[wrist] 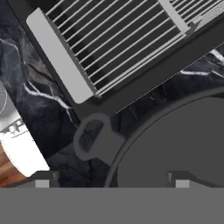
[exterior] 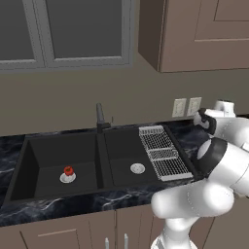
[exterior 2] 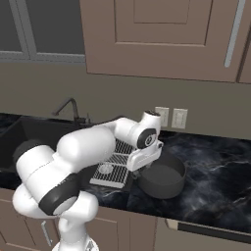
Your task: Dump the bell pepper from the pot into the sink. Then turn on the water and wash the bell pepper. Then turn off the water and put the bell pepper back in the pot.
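The tiny red bell pepper [exterior: 68,170] sits on the silver drain in the left basin of the black sink [exterior: 29,165]. On the marble counter to the right of the sink stands the dark round pot [exterior 2: 163,179], upright and with nothing visible inside. My gripper [exterior 2: 138,169] hangs low over the pot's near-left rim. In the hand view my gripper [wrist: 112,180] is open, its tips set wide apart on either side of the pot's rim [wrist: 175,144], beside the loop handle [wrist: 92,133]. Nothing is held.
A silver wire rack [exterior: 163,153] covers the right end of the sink, between the right basin and the pot. The dark faucet [exterior: 100,116] stands behind the centre divider. Wall outlets [exterior 2: 170,117] sit behind the pot. The white shape at the left edge of the hand view is my own arm's base.
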Controlling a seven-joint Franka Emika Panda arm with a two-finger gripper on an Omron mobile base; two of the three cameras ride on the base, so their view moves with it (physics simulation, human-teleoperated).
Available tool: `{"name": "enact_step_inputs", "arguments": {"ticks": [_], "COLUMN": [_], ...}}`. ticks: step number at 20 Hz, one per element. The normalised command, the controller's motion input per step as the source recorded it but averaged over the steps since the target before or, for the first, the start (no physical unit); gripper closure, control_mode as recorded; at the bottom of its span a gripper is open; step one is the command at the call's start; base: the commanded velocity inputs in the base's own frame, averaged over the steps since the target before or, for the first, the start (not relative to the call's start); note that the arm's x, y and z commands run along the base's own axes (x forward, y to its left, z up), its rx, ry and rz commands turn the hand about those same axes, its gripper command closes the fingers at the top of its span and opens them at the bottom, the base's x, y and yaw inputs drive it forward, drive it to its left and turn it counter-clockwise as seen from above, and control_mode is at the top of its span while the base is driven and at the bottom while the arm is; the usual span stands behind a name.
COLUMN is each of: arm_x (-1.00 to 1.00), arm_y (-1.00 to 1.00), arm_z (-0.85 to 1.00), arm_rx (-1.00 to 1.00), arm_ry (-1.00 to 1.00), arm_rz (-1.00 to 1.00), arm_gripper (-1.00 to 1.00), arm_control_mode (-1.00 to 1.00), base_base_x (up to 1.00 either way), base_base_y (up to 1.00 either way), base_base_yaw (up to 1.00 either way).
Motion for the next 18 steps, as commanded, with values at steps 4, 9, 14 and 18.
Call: {"name": "enact_step_inputs", "arguments": {"ticks": [4, 9, 14, 18], "arm_x": [-0.46, -0.49, -0.31, -0.21], "arm_y": [0.19, 0.44, 0.66, 0.72], "arm_z": [0.54, 0.80, 0.82, 0.65], "arm_rx": [0.00, 0.03, 0.05, 0.07], "arm_ry": [-0.04, -0.05, -0.05, -0.04], "arm_rz": [-0.08, -0.14, -0.16, -0.18], "arm_gripper": [-1.00, -1.00, -1.00, -1.00], "arm_control_mode": [-1.00, -1.00, -1.00, -1.00], "base_base_x": [0.00, 0.00, 0.00, 0.00], "base_base_y": [0.00, 0.00, 0.00, 0.00], "base_base_yaw": [0.00, 0.00, 0.00, 0.00]}}
